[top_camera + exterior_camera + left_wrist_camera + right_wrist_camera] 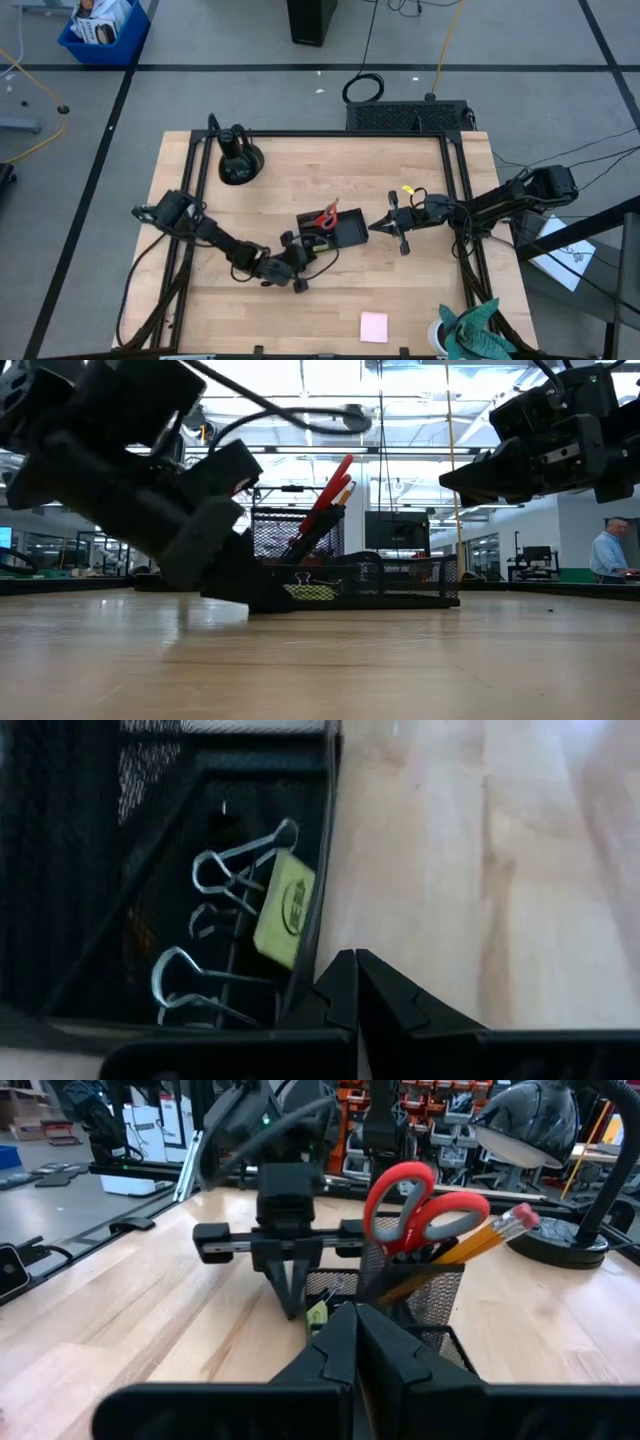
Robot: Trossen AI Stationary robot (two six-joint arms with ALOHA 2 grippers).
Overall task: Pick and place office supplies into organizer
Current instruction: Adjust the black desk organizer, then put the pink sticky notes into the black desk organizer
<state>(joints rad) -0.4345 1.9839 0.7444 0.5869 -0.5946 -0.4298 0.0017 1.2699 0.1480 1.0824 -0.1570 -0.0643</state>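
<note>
The organizer (345,232) is a black mesh tray with a taller cup. Red-handled scissors (420,1215) and two orange pencils (490,1235) stand upright in the cup. A yellow-green block and wire-handled clips lie in the low compartment. My left gripper (355,962) is shut with nothing between its fingers. It slants down with its tips at the organizer's near wall (325,920), just above the table. My right gripper (372,227) hovers shut, level, just right of the organizer and above the table. A pink notepad (373,326) lies flat near the front edge. My left gripper has its shut fingertips (292,1302) right beside the outer face of the organizer's near wall, coming slanting down from the table's left. Whether they touch the wall or the table, I cannot tell.
A round black domed lamp (238,160) stands at the far left of the table. A teal-green potted plant stands at the near right corner. A small yellow piece (408,188) shows beside my right arm. Bare wood lies between the organizer and the notepad.
</note>
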